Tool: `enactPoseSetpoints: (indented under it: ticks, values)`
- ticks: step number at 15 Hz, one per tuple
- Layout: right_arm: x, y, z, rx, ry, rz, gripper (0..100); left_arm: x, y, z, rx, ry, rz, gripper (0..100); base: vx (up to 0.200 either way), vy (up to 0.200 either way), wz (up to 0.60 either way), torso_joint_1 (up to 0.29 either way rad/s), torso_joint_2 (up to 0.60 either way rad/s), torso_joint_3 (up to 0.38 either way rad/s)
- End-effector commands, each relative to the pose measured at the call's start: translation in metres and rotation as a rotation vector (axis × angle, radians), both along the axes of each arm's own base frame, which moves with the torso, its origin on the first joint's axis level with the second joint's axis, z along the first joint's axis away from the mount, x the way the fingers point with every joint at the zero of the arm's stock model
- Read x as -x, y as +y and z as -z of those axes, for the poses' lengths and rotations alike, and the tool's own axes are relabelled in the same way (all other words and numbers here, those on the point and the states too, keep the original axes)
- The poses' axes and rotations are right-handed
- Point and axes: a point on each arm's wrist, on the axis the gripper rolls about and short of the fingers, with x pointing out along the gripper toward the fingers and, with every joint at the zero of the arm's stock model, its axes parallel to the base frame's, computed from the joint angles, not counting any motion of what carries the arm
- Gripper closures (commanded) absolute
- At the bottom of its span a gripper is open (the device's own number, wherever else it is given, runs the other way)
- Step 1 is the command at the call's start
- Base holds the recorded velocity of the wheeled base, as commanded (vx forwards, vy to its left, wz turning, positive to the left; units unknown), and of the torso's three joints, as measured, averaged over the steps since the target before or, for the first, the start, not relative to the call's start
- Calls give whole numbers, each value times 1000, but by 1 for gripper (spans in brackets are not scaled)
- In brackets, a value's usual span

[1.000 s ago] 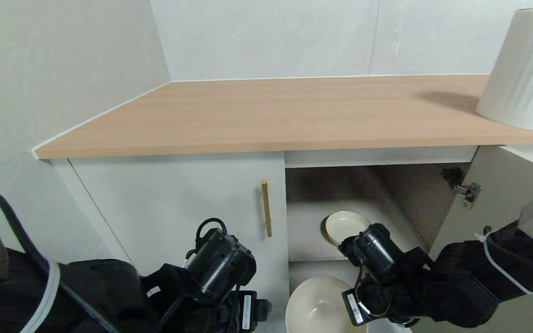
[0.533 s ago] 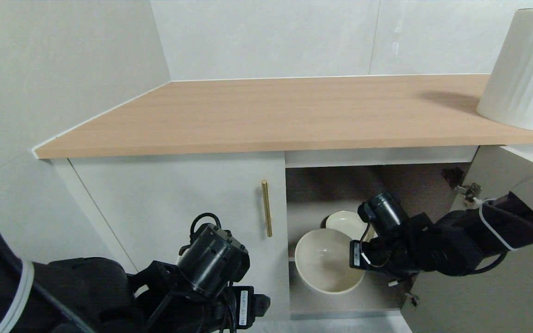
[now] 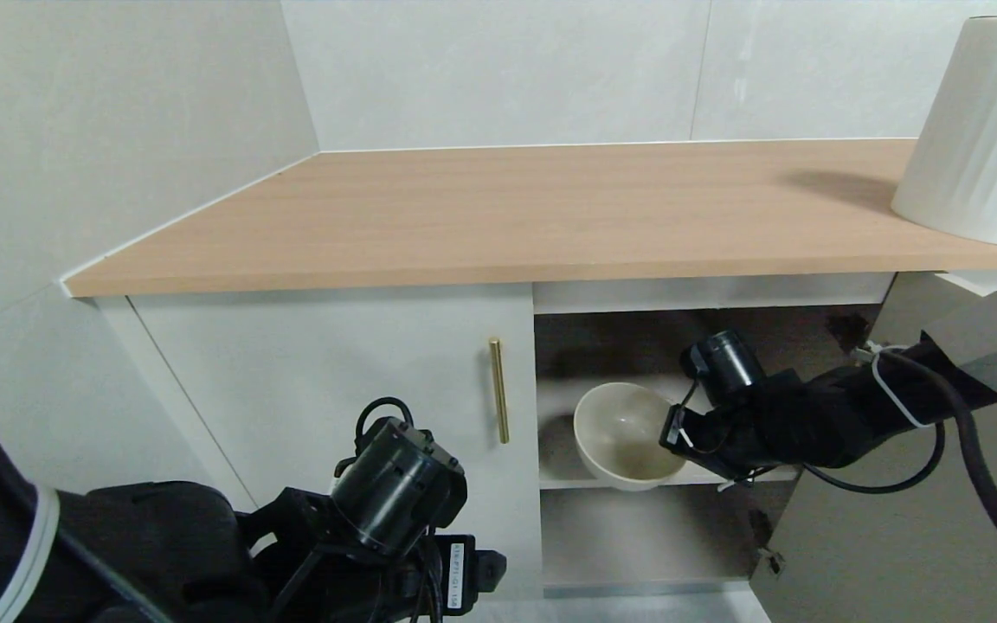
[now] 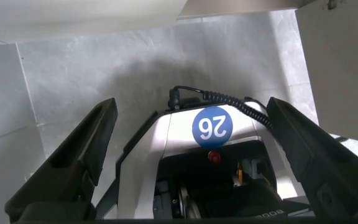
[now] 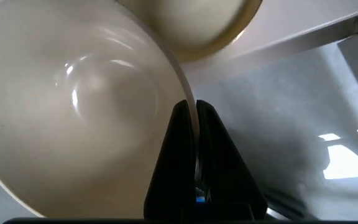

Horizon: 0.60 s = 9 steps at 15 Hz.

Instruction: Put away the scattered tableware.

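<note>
A cream bowl [image 3: 627,431] hangs at the front of the open cabinet's middle shelf [image 3: 563,481], tilted toward me. My right gripper [image 3: 676,433] is shut on its right rim; in the right wrist view the fingers [image 5: 180,124] pinch the rim of the bowl [image 5: 73,106]. Just beyond the bowl, a small cream dish [image 5: 197,25] lies on the same shelf. My left gripper [image 4: 191,106] is low in front of the closed left door, open with nothing between its fingers.
The left cabinet door with its gold handle [image 3: 498,402] is closed. The right door [image 3: 897,519] stands open beside my right arm. A white ribbed shade [image 3: 983,130] sits on the wooden counter [image 3: 507,216]. The lower compartment [image 3: 646,536] has free room.
My right gripper has carried the bowl inward to the middle shelf, where it now covers the small dish in the head view. The left arm has barely moved.
</note>
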Motion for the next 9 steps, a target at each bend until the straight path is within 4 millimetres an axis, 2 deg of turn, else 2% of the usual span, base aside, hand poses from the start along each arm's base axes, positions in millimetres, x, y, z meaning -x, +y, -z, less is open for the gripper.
enactPoseSetpoints:
  ticks: [1, 9]
  values:
    - [-12, -6, 8, 0, 6, 49, 100, 0, 0, 0, 0, 0, -1, 0, 0, 0, 0, 0, 0, 0]
    - [-47, -24, 24, 55, -34, 199, 100, 0, 0, 0, -1, 1, -1, 0, 0, 0, 0, 0, 0, 0]
